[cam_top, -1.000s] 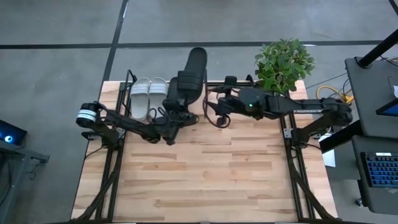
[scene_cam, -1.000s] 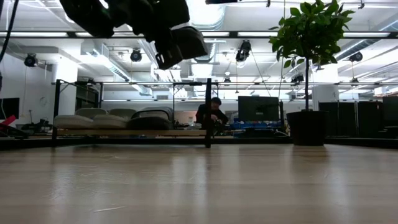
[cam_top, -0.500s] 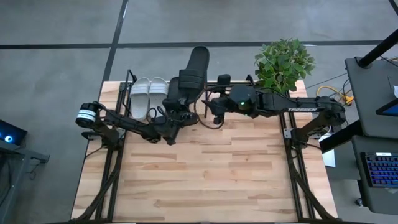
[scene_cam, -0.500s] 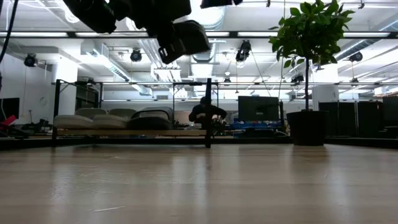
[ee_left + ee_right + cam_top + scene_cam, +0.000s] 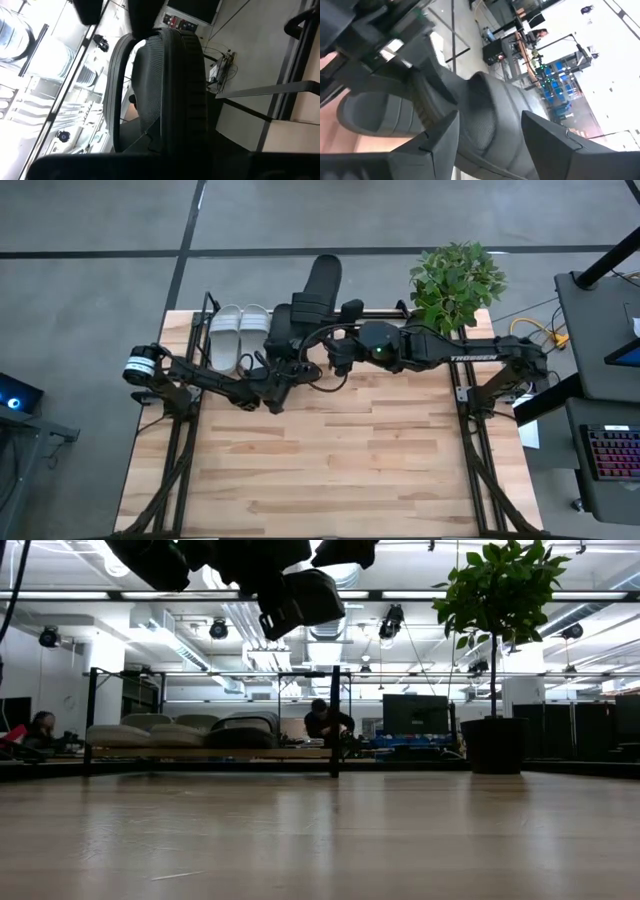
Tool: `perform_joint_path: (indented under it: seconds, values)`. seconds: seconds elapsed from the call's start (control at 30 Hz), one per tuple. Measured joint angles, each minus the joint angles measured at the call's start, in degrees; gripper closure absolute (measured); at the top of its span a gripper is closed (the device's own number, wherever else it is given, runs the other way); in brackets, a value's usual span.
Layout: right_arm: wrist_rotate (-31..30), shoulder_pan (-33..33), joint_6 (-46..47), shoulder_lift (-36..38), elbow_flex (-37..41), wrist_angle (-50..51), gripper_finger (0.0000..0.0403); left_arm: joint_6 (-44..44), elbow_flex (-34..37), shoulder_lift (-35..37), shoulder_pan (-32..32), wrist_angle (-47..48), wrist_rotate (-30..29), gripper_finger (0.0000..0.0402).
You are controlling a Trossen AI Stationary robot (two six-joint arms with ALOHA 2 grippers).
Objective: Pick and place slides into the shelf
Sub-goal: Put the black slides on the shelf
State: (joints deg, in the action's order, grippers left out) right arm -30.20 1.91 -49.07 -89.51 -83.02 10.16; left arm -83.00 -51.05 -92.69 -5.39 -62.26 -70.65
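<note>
The shelf (image 5: 205, 315) stands at the far edge of the table (image 5: 330, 450). The white pair of slides (image 5: 238, 335) is already in it, and the low view shows a dark slide (image 5: 243, 732) in there too. So one is left. The left gripper (image 5: 285, 360) is clamped on the last black slide (image 5: 318, 285), lifted above the shelf and sticking out past the table's far edge. The right gripper (image 5: 487, 125) is spread wide, right by that slide, not gripping it.

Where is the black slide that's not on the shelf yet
In the high view the black slide is held up by the left gripper over the shelf, right of the white pair.
</note>
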Motion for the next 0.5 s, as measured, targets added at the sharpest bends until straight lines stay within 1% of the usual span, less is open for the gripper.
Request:
perform_joint_path:
  seconds: [0.13,0.3,0.5]
  values:
    - [-0.32,0.31,-1.75,-0.67,0.02,-0.3,0.0201,0.07,-0.63,-0.01,-0.12,0.36,1.32,0.0379]
    - [-4.21,0.6,-4.56,-1.51,0.02,-1.84,0.021,0.03,-1.26,-0.01,-0.23,2.44,2.25,0.0379]
    - [-4.67,1.11,-7.62,-1.49,0.02,-3.09,0.0221,0.2,-1.76,-0.01,-0.35,5.77,4.16,0.0379]
